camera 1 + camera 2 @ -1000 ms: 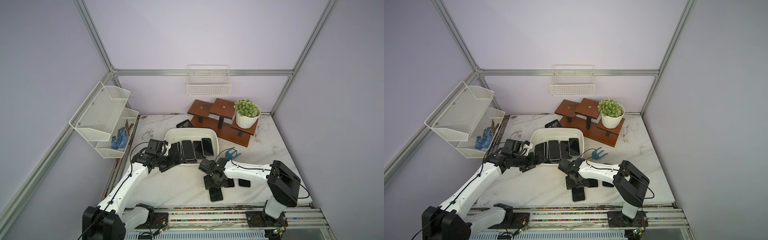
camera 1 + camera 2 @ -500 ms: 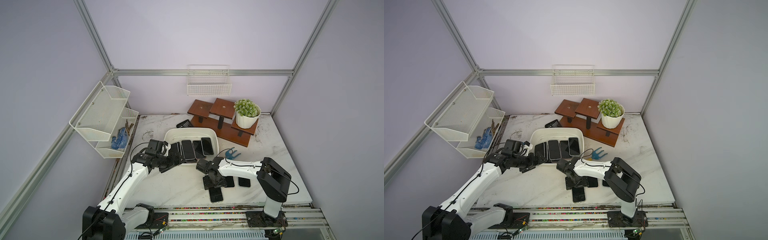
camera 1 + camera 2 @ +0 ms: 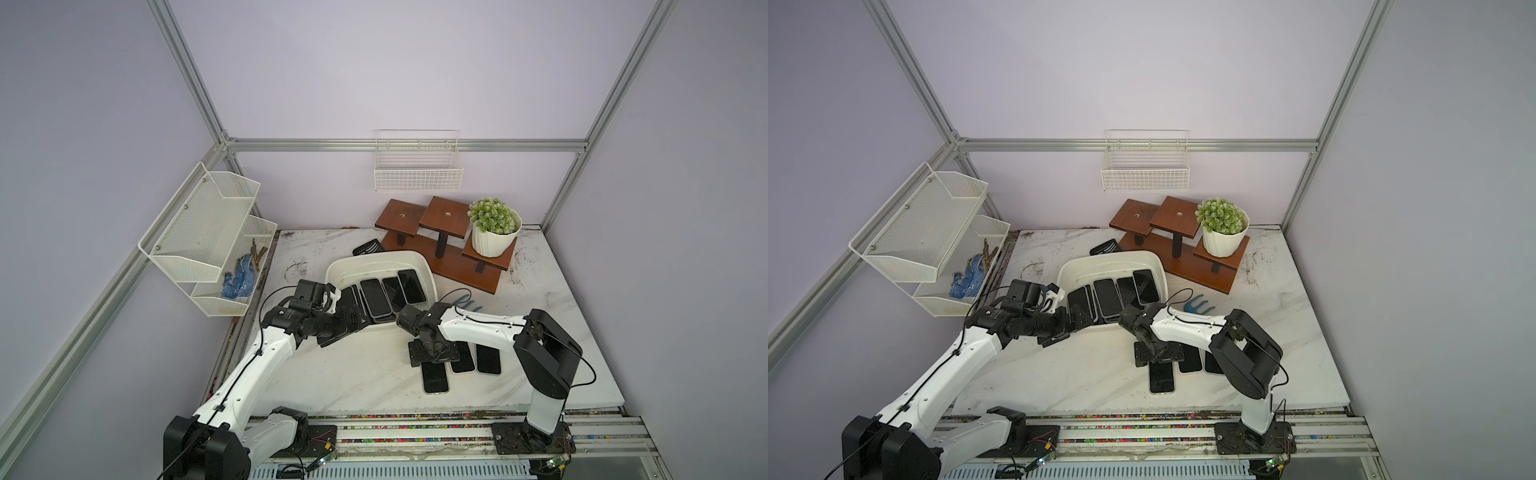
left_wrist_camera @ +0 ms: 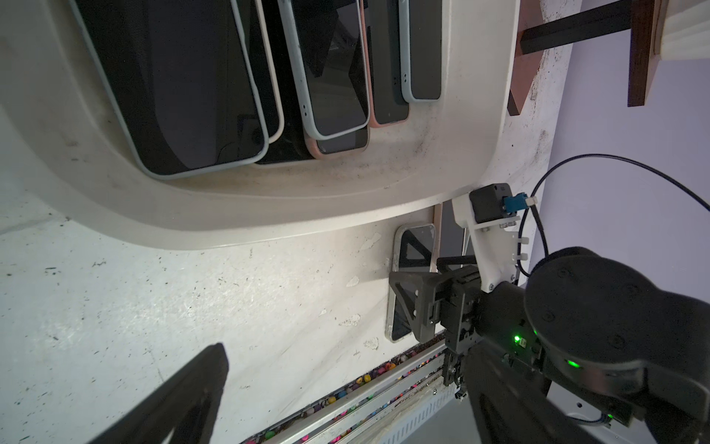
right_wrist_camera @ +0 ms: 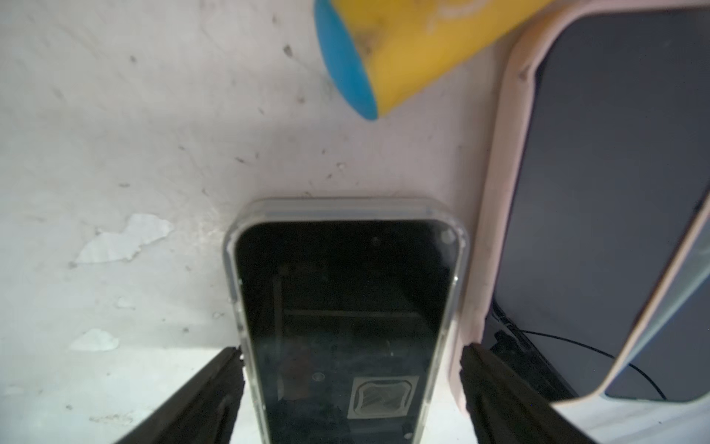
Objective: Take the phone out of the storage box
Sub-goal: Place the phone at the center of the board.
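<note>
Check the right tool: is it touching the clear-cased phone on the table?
Cannot tell. In the right wrist view the right tool straddles the clear-cased phone, its fingers right at the case edges; neither contact nor a gap shows plainly.

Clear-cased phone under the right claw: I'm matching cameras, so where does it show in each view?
In a top view: clear-cased phone lies nearest the front rail, under the right claw.
In a top view: same spot.
Left wrist: it lies past the storage box rim, under the claw.
Right wrist: it lies between the claw's fingers.
Shared landmark: the right claw, straddling it everywhere.
</note>
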`<action>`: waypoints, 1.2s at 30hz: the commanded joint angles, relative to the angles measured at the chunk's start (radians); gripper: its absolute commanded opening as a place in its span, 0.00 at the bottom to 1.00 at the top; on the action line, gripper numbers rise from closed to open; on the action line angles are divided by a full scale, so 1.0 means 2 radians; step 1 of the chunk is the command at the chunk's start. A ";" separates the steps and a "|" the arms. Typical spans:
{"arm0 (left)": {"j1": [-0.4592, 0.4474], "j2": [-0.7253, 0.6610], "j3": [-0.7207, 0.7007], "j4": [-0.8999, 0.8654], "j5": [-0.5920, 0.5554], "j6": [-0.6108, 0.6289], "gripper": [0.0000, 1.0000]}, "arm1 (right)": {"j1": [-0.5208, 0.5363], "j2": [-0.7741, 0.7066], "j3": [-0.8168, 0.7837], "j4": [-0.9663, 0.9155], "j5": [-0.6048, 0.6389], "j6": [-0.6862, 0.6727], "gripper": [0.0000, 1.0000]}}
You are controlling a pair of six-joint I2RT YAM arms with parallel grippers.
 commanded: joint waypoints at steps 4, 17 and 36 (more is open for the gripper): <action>0.008 -0.010 0.025 0.006 -0.001 0.005 1.00 | -0.005 -0.086 0.053 -0.056 0.035 -0.004 0.96; 0.019 -0.017 0.048 0.014 0.003 -0.028 1.00 | -0.023 0.023 0.293 -0.041 -0.038 -0.125 0.97; 0.032 -0.050 0.010 0.060 0.002 -0.098 1.00 | -0.049 0.234 0.459 -0.026 -0.120 -0.139 0.91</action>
